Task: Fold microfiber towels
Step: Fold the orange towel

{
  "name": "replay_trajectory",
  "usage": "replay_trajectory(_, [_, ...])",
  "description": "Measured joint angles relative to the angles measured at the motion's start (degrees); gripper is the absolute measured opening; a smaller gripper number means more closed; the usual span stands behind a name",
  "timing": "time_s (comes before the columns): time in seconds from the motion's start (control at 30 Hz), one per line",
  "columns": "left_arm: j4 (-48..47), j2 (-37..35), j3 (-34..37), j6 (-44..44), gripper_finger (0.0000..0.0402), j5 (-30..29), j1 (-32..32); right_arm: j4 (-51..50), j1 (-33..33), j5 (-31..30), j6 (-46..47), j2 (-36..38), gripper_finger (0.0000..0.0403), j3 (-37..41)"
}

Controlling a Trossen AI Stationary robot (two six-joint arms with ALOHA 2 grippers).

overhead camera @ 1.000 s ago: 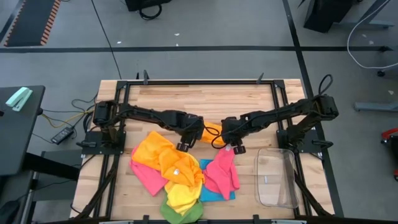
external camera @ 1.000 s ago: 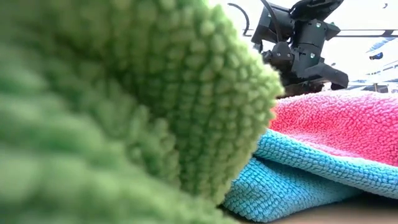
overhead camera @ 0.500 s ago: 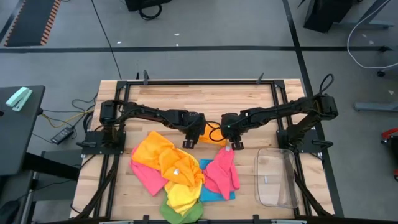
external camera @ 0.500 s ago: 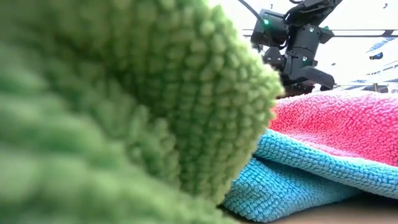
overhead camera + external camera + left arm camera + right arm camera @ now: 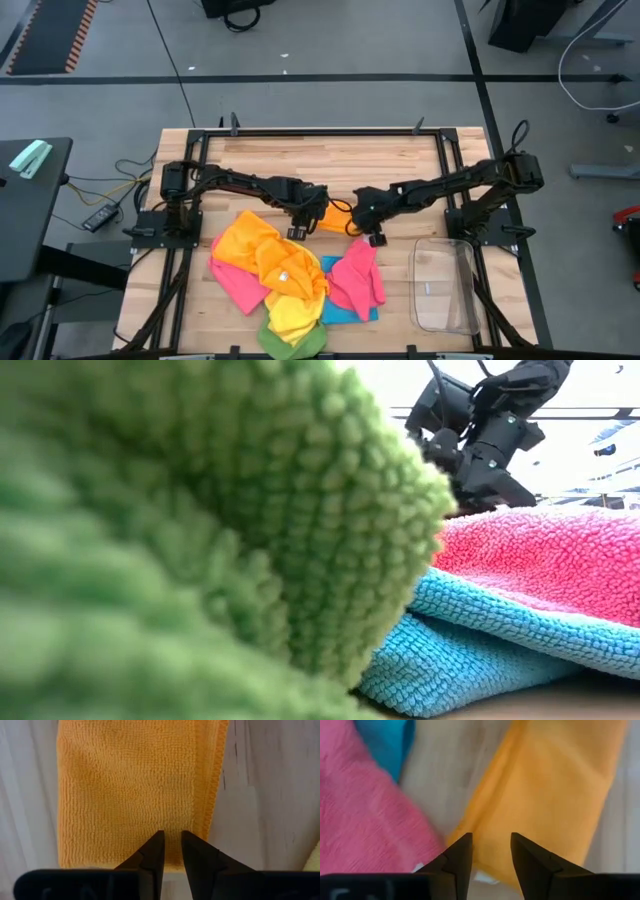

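Wooden table point(image 5: 330, 160), both pincers parted over folded orange towel point(image 5: 130, 790), left pincer point(image 5: 171, 851) narrowly, right pincer point(image 5: 491, 851) wider

Wooden table point(image 5: 320, 160) with towels and a bin.
A folded orange towel point(image 5: 338, 215) lies flat near the table's middle, apart from the rest. Toward the near edge sits a loose heap: a crumpled orange-yellow towel point(image 5: 262, 252) over a pink towel point(image 5: 236, 283), a yellow one point(image 5: 293, 315) and a green one point(image 5: 295, 343) at the very edge, a blue towel point(image 5: 345, 308) flat on the wood, another pink point(image 5: 358, 277) draped across it. A clear plastic bin point(image 5: 444, 285) stands to the right of the heap.
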State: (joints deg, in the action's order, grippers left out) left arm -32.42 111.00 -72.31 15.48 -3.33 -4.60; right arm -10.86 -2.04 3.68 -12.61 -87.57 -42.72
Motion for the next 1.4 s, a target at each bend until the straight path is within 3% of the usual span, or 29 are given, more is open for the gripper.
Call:
replay_trajectory(0.6, [0.85, 0.00, 0.00, 0.15, 0.0068, 0.00, 0.00, -3.30, 1.16, -3.11, -3.19, 0.00, 0.0046, 0.11])
replay_trajectory(0.87, [1.23, 0.00, 0.00, 0.24, 0.0065, 0.00, 0.00, -3.27, 1.11, -8.18, -1.75, 0.26, 0.0043, 0.08])
replay_trajectory(1.13, [1.33, 0.00, 0.00, 0.82, 0.0058, 0.00, -0.11, -3.13, 3.57, -6.59, -1.00, 1.22, 0.0041, -1.22])
replay_trajectory(1.27, [1.56, 0.00, 0.00, 0.81, 0.0062, 0.00, -0.11, -3.48, 4.26, -9.05, 0.55, 1.84, 0.0042, -1.22])
replay_trajectory(1.4, [1.49, 0.00, 0.00, 0.81, 0.0063, 0.00, -0.11, -4.86, 4.44, -8.75, -0.14, 3.11, 0.0058, -1.33])
